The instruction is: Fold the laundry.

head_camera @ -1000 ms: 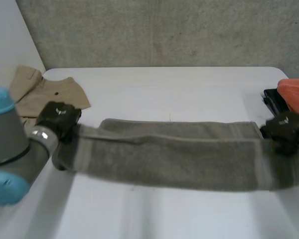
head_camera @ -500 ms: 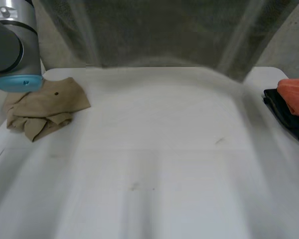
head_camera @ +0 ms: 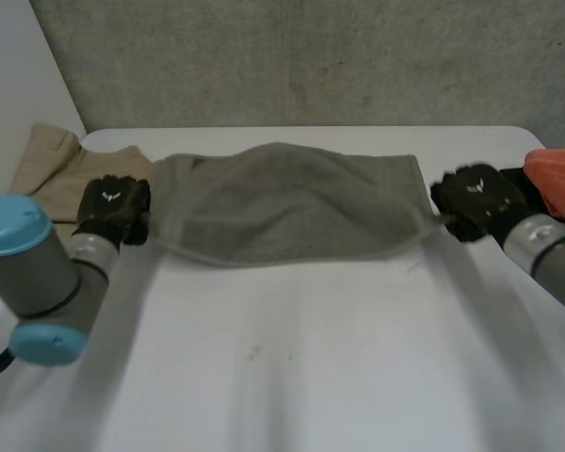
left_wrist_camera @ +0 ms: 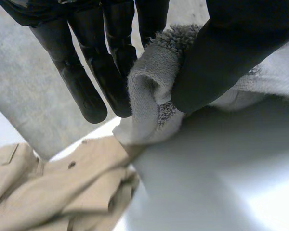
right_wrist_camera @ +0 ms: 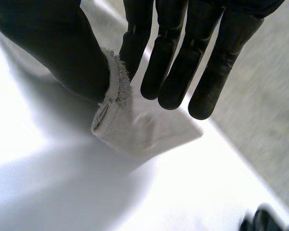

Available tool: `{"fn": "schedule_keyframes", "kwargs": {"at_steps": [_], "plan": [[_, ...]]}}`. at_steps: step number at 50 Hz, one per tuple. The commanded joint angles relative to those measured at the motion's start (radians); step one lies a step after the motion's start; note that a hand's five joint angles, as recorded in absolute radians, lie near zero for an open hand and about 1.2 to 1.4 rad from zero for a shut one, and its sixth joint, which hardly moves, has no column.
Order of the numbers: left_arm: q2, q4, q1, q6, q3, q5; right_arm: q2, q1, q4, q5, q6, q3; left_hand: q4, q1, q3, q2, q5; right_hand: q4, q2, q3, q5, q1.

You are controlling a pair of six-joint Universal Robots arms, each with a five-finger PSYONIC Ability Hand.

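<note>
A grey towel (head_camera: 287,202) hangs stretched between my two hands over the far half of the white table (head_camera: 292,377), its middle bulging upward. My left hand (head_camera: 113,209) pinches the towel's left end; in the left wrist view the thumb (left_wrist_camera: 221,57) presses a bunched towel corner (left_wrist_camera: 151,91) against the fingers (left_wrist_camera: 111,67). My right hand (head_camera: 476,200) pinches the right end; in the right wrist view the thumb (right_wrist_camera: 58,53) clamps the towel's hemmed corner (right_wrist_camera: 118,115) against a finger (right_wrist_camera: 139,38).
A crumpled tan garment (head_camera: 52,169) lies at the table's far left corner, also below my left hand (left_wrist_camera: 53,187). A pile of orange and black clothes (head_camera: 551,188) sits at the right edge. A concrete wall stands behind the table.
The towel was swung up off the table in front of the camera and has come down farther back. Both hands kept their grip and moved away from the front.
</note>
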Motion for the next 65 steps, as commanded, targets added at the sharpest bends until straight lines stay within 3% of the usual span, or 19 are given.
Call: {"fn": "schedule_keyframes", "kwargs": {"at_steps": [1,7,11,14,17,22,26,30,35,41,42,43,44,46,50,53,57,61,65], "plan": [[0.304,-0.301,0.036,0.153,-0.192,0.016,-0.206,-0.099,0.514,0.021,-0.246,0.059,0.194,0.29,0.206,0.199,0.226,0.208,0.225,0.213,0.23,0.406],[0.488,-0.687,0.091,0.339,-0.278,0.038,-0.376,-0.283,0.946,0.051,-0.533,0.136,0.194,0.29,0.206,0.199,0.226,0.208,0.225,0.213,0.23,0.406],[0.514,-0.843,0.122,0.419,-0.278,0.064,-0.401,-0.323,0.958,0.045,-0.621,0.153,0.194,0.29,0.206,0.199,0.226,0.208,0.225,0.213,0.23,0.406],[0.508,-0.804,0.137,0.423,-0.239,0.108,-0.386,-0.308,0.904,0.045,-0.564,0.153,0.194,0.29,0.206,0.199,0.226,0.208,0.225,0.213,0.23,0.406],[0.435,-0.675,0.14,0.388,-0.196,0.134,-0.314,-0.257,0.771,0.05,-0.462,0.133,0.194,0.29,0.206,0.199,0.226,0.208,0.225,0.213,0.23,0.406],[0.269,-0.482,0.113,0.25,-0.118,0.124,-0.167,-0.098,0.526,0.102,-0.345,0.056,0.194,0.29,0.206,0.199,0.226,0.208,0.225,0.213,0.23,0.406],[0.14,-0.38,0.091,0.144,-0.026,0.084,-0.073,-0.014,0.392,0.201,-0.303,-0.031,0.194,0.29,0.206,0.199,0.226,0.208,0.225,0.213,0.23,0.406],[0.013,-0.339,0.071,0.097,0.089,-0.014,0.027,0.031,0.265,0.266,-0.299,-0.126,0.194,0.29,0.206,0.199,0.226,0.208,0.225,0.213,0.23,0.406],[-0.136,-0.343,0.025,0.09,0.235,-0.135,0.151,0.05,0.162,0.286,-0.293,-0.254,0.194,0.29,0.206,0.199,0.226,0.208,0.225,0.213,0.23,0.406],[-0.194,-0.342,-0.007,0.086,0.294,-0.149,0.263,0.088,0.099,0.287,-0.291,-0.364,0.194,0.29,0.206,0.199,0.226,0.208,0.225,0.213,0.23,0.406],[-0.196,-0.339,-0.01,0.086,0.295,-0.149,0.295,0.096,0.077,0.3,-0.29,-0.387,0.09,0.186,0.102,0.095,0.122,0.02,0.037,0.025,0.042,0.218],[-0.197,-0.334,-0.018,0.086,0.301,-0.149,0.309,0.099,0.067,0.309,-0.29,-0.398,-0.385,-0.289,-0.373,-0.38,-0.353,-0.491,-0.473,-0.485,-0.469,-0.292],[-0.197,-0.333,-0.022,0.087,0.304,-0.152,0.32,0.103,0.056,0.321,-0.287,-0.406,-0.643,-0.547,-0.631,-0.637,-0.61,-1.014,-0.997,-1.008,-0.992,-0.816],[-0.196,-0.333,-0.033,0.087,0.312,-0.162,0.335,0.111,0.034,0.373,-0.271,-0.415,-1.025,-0.929,-1.013,-1.02,-0.993,-1.014,-0.997,-1.008,-0.992,-0.816],[-0.182,-0.32,-0.044,0.086,0.303,-0.171,0.29,0.125,0.027,0.451,-0.19,-0.394,-1.021,-0.925,-1.009,-1.016,-0.989,-1.014,-0.997,-1.008,-0.992,-0.816],[-0.158,-0.317,-0.041,0.086,0.288,-0.172,0.221,0.116,0.033,0.458,-0.121,-0.341,-1.018,-0.922,-1.006,-1.013,-0.986,-1.014,-0.997,-1.008,-0.992,-0.816],[-0.078,-0.311,-0.033,0.086,0.226,-0.168,0.09,0.099,0.04,0.406,-0.024,-0.213,-1.021,-0.925,-1.009,-1.016,-0.989,-1.014,-0.997,-1.008,-0.992,-0.816],[-0.03,-0.287,-0.038,0.084,0.16,-0.165,-0.022,0.03,0.129,0.276,0.008,-0.058,-1.024,-0.928,-1.012,-1.019,-0.992,-1.014,-0.997,-1.008,-0.992,-0.816],[0.006,-0.247,-0.044,0.084,0.093,-0.162,-0.044,-0.031,0.238,0.208,-0.001,0.019,-1.024,-0.928,-1.012,-1.019,-0.992,-1.014,-0.997,-1.008,-0.992,-0.816]]}}
